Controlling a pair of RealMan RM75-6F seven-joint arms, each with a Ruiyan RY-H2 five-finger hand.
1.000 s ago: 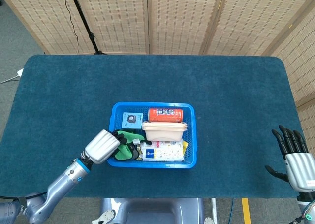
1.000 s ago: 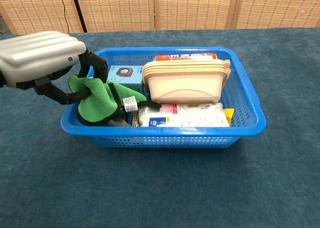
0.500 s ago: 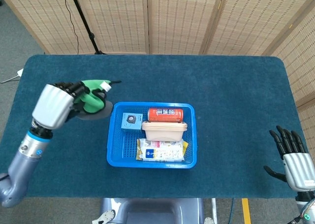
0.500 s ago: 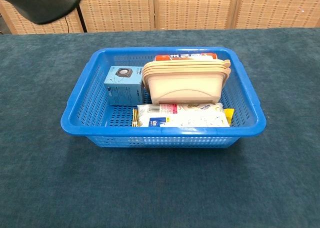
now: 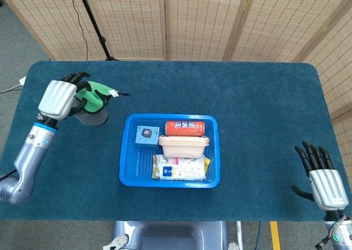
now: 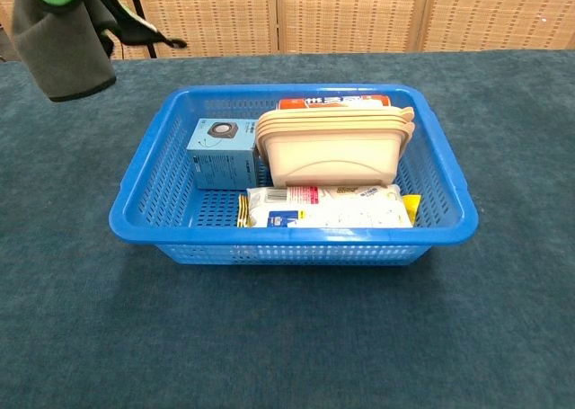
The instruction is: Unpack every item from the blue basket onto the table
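My left hand [image 5: 59, 97] holds a green and grey cloth [image 5: 92, 103] up over the table's left side, well left of the blue basket [image 5: 127, 176]. In the chest view the cloth [image 6: 61, 40] hangs at the top left corner. Inside the basket lie a small light-blue box [image 5: 145, 135], a red can [image 5: 185, 128], a beige lidded container [image 5: 183, 145] and a white snack packet [image 5: 180, 168]. My right hand [image 5: 321, 176] hovers open near the table's front right edge, holding nothing.
The dark teal table [image 5: 258, 112] spreads around the basket on all sides. Woven folding screens [image 5: 198, 19] stand behind the far edge, with a black stand [image 5: 93, 22] at the back left.
My left hand lifted the green cloth out of the basket and carried it up and to the far left. The right hand shifted slightly.
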